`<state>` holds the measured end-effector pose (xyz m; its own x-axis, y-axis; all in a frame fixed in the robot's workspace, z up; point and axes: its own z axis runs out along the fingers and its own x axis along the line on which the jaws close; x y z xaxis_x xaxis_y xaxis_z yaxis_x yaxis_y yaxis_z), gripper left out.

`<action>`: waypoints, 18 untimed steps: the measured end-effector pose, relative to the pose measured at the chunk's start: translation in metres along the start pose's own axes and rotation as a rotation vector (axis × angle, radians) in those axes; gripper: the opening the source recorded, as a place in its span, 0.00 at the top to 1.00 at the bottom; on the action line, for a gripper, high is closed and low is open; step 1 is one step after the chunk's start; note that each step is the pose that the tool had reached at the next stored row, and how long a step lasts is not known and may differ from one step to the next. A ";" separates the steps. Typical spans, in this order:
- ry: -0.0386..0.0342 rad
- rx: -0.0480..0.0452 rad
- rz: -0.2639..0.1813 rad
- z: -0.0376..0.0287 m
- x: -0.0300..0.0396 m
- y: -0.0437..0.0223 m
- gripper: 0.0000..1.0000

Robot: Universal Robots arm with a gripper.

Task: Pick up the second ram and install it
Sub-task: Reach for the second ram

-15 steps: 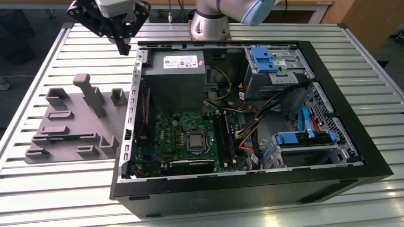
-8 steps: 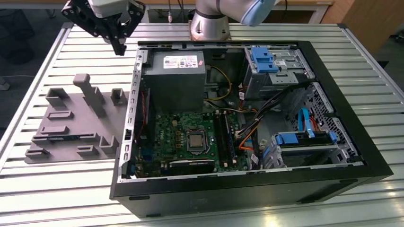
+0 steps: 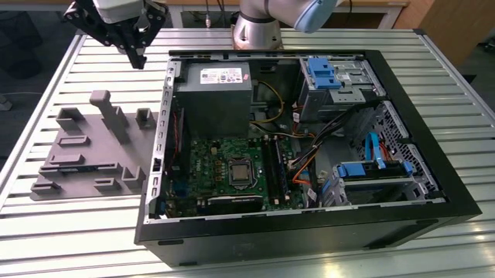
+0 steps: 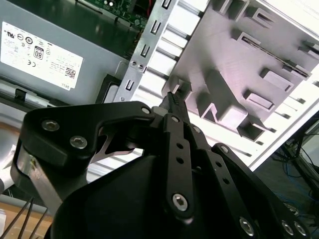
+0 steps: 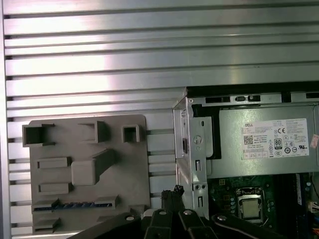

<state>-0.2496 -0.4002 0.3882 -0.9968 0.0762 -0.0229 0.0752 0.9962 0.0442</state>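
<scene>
Jaws pinched together, empty, apart from second ram [image 5: 75, 204].

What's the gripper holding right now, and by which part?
Nothing. The gripper is shut and empty, off to the side of the computer case; the ram stick sits in the grey tray.

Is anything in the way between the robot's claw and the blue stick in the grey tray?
Nothing visible blocks it. The second ram stands on edge in a slot of the grey tray, with its top edge bare. The gripper hangs higher up, near the tray and the computer case.
</scene>
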 end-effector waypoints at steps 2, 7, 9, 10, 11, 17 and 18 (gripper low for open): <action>0.0000 0.0000 0.000 0.0002 0.0031 -0.0022 0.89; 0.0000 -0.0001 0.000 0.0005 0.0084 -0.0067 0.89; 0.0000 -0.0001 0.000 0.0005 0.0086 -0.0067 0.89; 0.0000 -0.0001 0.000 0.0005 0.0086 -0.0067 0.89; 0.0000 0.0000 0.000 0.0005 0.0087 -0.0067 0.89; 0.0000 0.0000 0.000 0.0005 0.0088 -0.0068 0.89; 0.0000 0.0000 0.000 0.0005 0.0089 -0.0070 0.89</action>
<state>-0.2590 -0.4065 0.3872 -0.9968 0.0763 -0.0229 0.0752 0.9962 0.0442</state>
